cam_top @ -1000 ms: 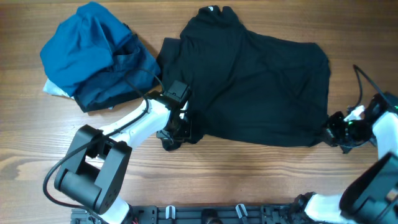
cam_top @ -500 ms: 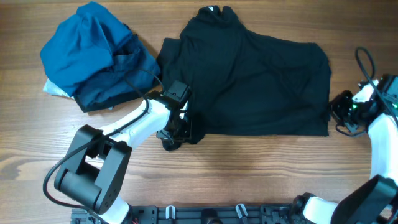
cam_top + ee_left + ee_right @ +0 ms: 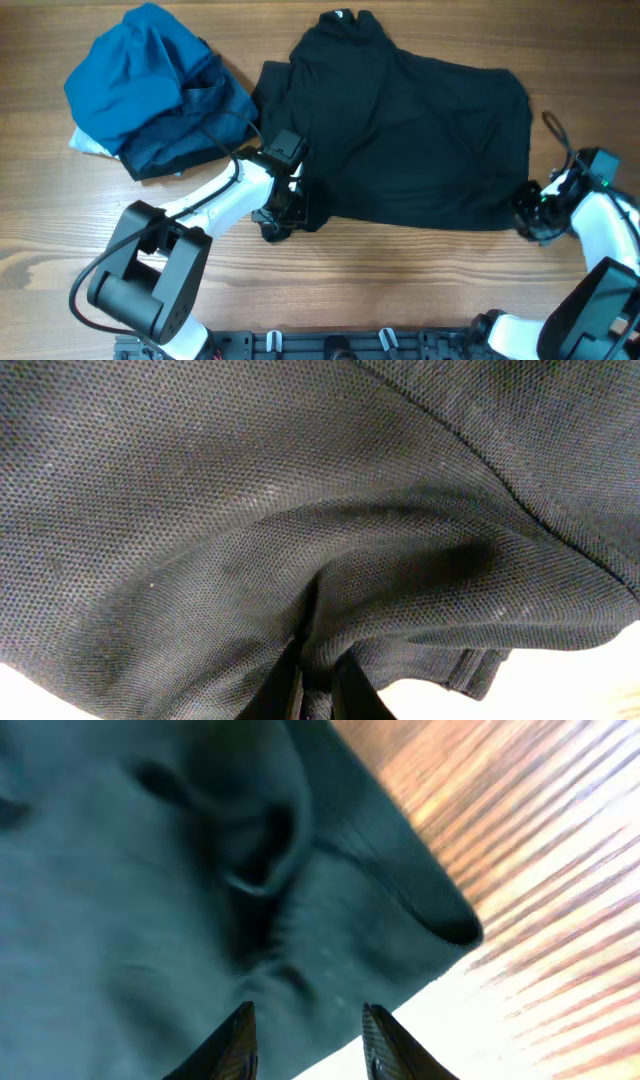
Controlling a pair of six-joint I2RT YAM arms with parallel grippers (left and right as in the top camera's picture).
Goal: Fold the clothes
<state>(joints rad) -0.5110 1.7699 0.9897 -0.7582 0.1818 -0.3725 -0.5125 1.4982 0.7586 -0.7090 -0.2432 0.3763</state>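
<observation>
Step in hand: most likely taking hold of both lower corners of the black shirt (image 3: 410,140) so the hem can be carried up for a fold.
Shirt position: spread flat on the tabletop (image 3: 400,290), with the collar (image 3: 345,20) at 12 o'clock and the hem along 6 o'clock. A blue bundle (image 3: 150,90) lies just beside its sleeve at about 9 to 10 o'clock.
Left pincer: the left pincer (image 3: 283,218) sits at roughly 7 o'clock of the shirt. It is clamped on a gathered pinch of black fabric, which the wrist view shows squeezed between its fingers.
Right pincer: the right pincer (image 3: 527,212) is at roughly 4 o'clock of the shirt. Its fingers stand apart and grip nothing.
Shirt relative to right pincer: in the wrist view the cloth fills the area from 9 to 12 o'clock beyond the fingertips. The lower right corner (image 3: 450,925) juts toward 2 o'clock over bare wood. I cannot tell whether any cloth lies between the tips.
Doing it well: push the parted fingers further onto the corner so they straddle the doubled hem, not a single loose layer, then close firmly.
Matching the sides: take hold close to the hem, as the left side does, so both corners rise evenly.
Risk: a shallow bite on soft knit may slip out once it is lifted.
</observation>
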